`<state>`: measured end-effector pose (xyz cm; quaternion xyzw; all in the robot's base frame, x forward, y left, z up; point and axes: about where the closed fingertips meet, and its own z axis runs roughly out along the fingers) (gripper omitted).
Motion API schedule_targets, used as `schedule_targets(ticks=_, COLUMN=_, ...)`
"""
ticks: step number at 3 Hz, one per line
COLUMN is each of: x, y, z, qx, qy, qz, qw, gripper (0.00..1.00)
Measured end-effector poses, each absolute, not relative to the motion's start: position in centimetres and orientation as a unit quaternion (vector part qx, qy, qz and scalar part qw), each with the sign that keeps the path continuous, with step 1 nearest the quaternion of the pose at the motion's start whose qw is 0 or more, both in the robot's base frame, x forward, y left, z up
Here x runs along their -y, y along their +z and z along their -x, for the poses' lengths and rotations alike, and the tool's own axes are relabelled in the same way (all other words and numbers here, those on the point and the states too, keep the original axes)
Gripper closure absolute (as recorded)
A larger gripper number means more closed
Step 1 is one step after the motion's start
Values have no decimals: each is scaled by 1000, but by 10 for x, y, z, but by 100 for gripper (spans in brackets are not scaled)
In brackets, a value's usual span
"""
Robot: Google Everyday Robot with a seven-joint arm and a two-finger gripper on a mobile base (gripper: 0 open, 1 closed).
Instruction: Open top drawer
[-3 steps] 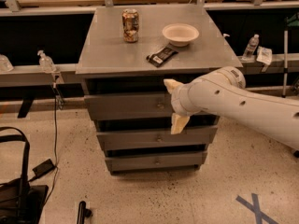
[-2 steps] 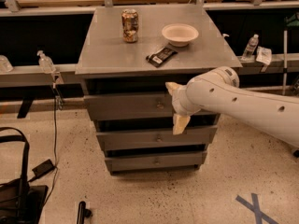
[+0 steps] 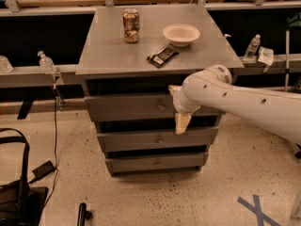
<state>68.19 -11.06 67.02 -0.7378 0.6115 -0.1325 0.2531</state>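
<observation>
So the top drawer [image 3: 127,107] is the upper of three grey fronts on the little cabinet, right under the tabletop [image 3: 108,51]. It looks shut to us, or near enough: its front lines up with the middle drawer [image 3: 141,139] and the bottom drawer [image 3: 150,163] below it at 6 o'clock. Its small round knob [image 3: 161,106] sits dead centre and is in plain sight, with nothing wrapped around it.

The hand [image 3: 176,109] is just at 3 o'clock from that knob, right up against the drawer front. Its cream fingers [image 3: 182,123] are spread wide apart, one tip up by the top edge and the other hanging past the bottom edge, so we read it as open and not holding anything. We'd guess it's lined up like that to close in on the knob, but it looks a bit off to the side, so it probably needs a nudge toward 9 o'clock first. The white arm [image 3: 244,105] comes in from 3 o'clock, low and roughly level with the drawer, which makes sense for a straight pull outward.

Up on the tabletop there's a can [image 3: 131,26] at 11 o'clock from the knob, a white bowl [image 3: 181,34] around 1 o'clock, and a black wrapped bar [image 3: 162,57] lying nearer the front edge. A jerky pull could rattle those, the can especially.
</observation>
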Motion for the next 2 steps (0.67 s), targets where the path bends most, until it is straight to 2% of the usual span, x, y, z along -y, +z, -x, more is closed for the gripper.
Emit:
schedule_targets(ticks=1, x=117, y=661, z=-696, qx=-619, qy=-125, qz=739, qw=235, gripper=0)
schedule_targets(ticks=2, x=126, y=654, z=-709, qx=-634, qy=-114, qz=733, qw=220, gripper=17)
